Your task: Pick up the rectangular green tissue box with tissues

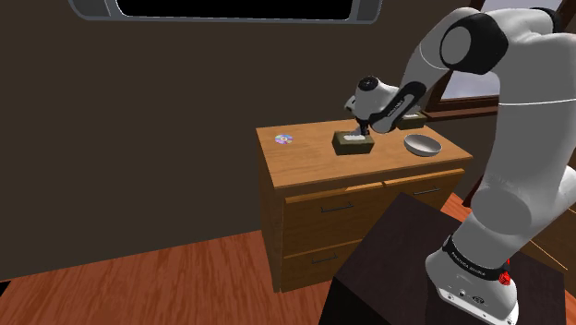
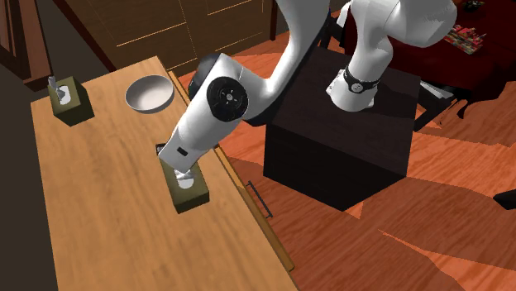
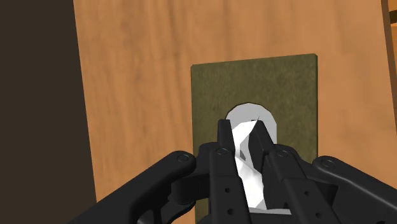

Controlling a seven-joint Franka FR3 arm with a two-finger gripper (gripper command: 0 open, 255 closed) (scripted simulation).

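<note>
Judging by the wrist view, the all-black two-finger gripper (image 3: 242,129) is clamped on the white tissue tuft (image 3: 252,113) of the olive-green rectangular tissue box (image 3: 254,79), parked mid-top on the wooden dresser (image 1: 305,162). A slow, straight lift is probably wanted, or only tissue gets pulled out.

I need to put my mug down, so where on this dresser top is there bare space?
Bare wood lies between the disc and the green tissue box, and on that box's wall side. From the box to the bowl and the second tissue box it is crowded: the arm hangs over it, jaws shut on the tissue.
</note>
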